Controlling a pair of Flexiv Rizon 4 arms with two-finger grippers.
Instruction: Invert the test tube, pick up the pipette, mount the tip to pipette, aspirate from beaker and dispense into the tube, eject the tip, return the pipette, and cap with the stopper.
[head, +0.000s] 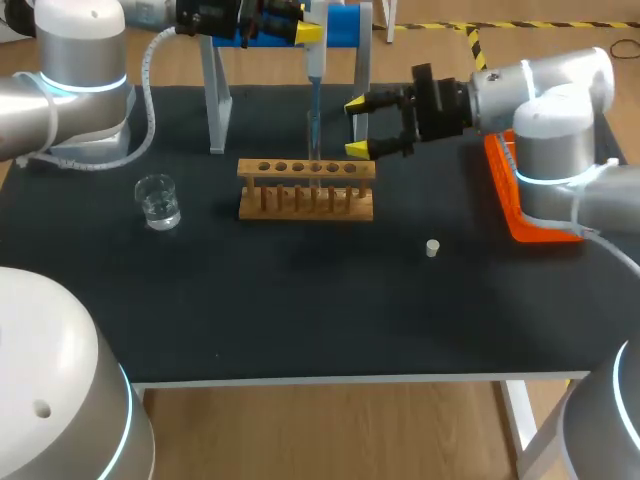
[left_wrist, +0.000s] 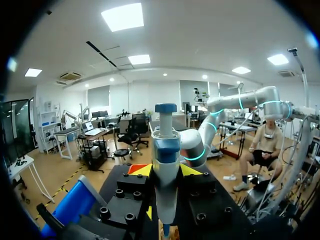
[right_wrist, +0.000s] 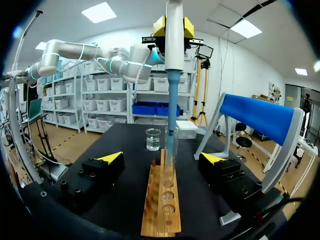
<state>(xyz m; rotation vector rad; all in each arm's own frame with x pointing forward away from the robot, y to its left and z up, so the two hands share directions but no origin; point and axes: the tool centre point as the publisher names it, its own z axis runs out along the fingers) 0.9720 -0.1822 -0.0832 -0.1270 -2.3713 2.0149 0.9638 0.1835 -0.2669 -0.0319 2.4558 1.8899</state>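
Note:
My left gripper (head: 305, 32) hangs above the wooden rack (head: 306, 188), shut on the white and blue pipette (head: 313, 65). In the left wrist view the pipette (left_wrist: 166, 150) stands between the yellow fingertips (left_wrist: 142, 170). Its blue tip (right_wrist: 170, 127) points down into the clear test tube (right_wrist: 173, 145), which stands upright in the rack (right_wrist: 161, 207). My right gripper (head: 359, 127) is open just right of the tube, higher than the rack's top; the right wrist view shows its fingers (right_wrist: 111, 158) on either side of the rack. The beaker (head: 158, 201) with water stands left. The small stopper (head: 432, 247) lies right of the rack.
The blue pipette stand (head: 345, 24) with grey legs (head: 215, 100) is at the back behind the rack. An orange tray (head: 520, 205) lies at the right edge, under my right arm. Bare black table surface (head: 300, 300) stretches in front of the rack.

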